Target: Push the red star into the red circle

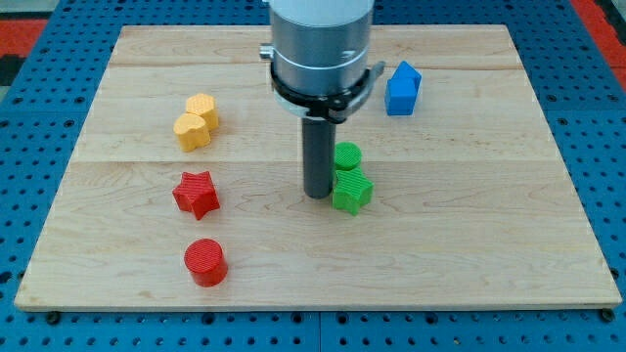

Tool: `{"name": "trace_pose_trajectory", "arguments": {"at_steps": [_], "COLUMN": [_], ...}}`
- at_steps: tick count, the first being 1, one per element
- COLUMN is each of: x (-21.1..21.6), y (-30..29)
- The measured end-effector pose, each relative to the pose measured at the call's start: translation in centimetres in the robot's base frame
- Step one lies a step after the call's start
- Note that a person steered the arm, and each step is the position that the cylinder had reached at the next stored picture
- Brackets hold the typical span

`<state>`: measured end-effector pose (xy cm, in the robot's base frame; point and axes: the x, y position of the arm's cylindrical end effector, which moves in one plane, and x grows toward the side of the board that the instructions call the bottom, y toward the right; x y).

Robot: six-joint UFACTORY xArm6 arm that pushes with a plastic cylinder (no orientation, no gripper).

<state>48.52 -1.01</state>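
Observation:
The red star (196, 194) lies on the wooden board's left half. The red circle (205, 262) stands just below it, toward the view's bottom, with a small gap between them. My tip (318, 195) rests on the board near the middle, well to the right of the red star and touching or almost touching the left side of the green star (351, 191). The arm's grey body comes down from the view's top.
A green circle (347, 156) sits right above the green star. A yellow block of two joined lobes (196, 121) lies at the upper left. A blue block (402, 88) lies at the upper right. The wooden board (489, 244) ends on a blue pegboard.

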Motion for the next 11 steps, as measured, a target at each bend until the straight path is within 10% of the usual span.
{"name": "trace_pose_trajectory", "arguments": {"at_steps": [6, 11], "x": [-4.2, 3.1], "y": [-11.4, -11.9]}}
